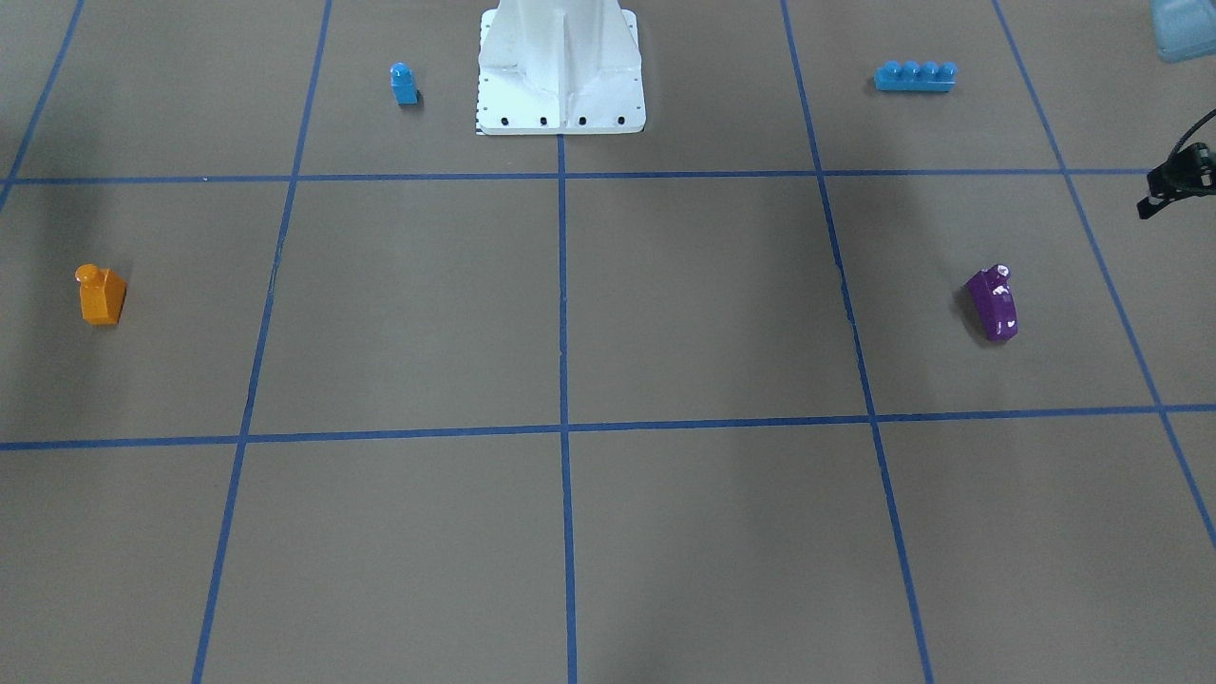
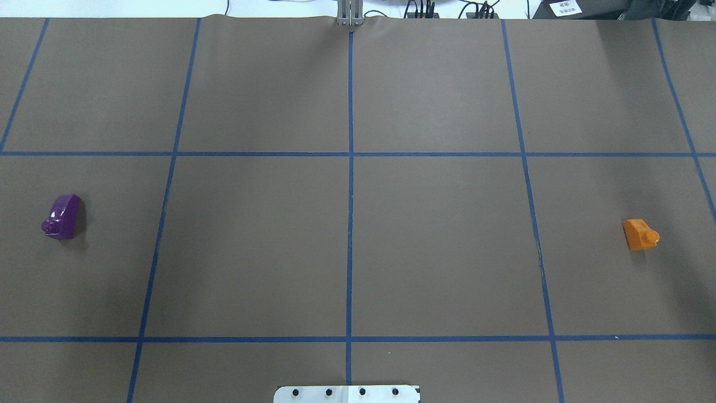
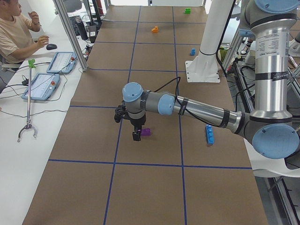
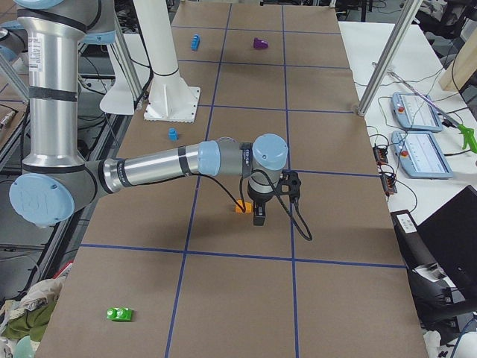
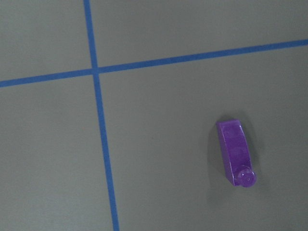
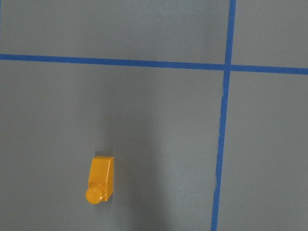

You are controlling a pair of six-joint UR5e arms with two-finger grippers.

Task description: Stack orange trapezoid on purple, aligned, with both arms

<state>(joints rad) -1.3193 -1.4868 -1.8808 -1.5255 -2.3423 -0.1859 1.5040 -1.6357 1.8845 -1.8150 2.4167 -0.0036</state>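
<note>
The orange trapezoid (image 2: pixel 639 234) stands on the table's right side and also shows in the front view (image 1: pixel 100 296) and the right wrist view (image 6: pixel 101 179). The purple brick (image 2: pixel 62 216) lies on the left side and also shows in the front view (image 1: pixel 993 302) and the left wrist view (image 5: pixel 234 151). In the exterior left view my left gripper (image 3: pixel 136 134) hangs just beside the purple brick (image 3: pixel 146 132). In the exterior right view my right gripper (image 4: pixel 259 217) hangs beside the orange trapezoid (image 4: pixel 240 208). No fingers show in either wrist view, so I cannot tell whether either gripper is open or shut.
A small blue single-stud brick (image 1: pixel 404 84) and a long blue four-stud brick (image 1: pixel 915 76) lie either side of the white pedestal (image 1: pixel 560 85). A green brick (image 4: pixel 119 314) lies at the table's right end. A black part of the left arm (image 1: pixel 1178 180) shows at the front view's right edge.
</note>
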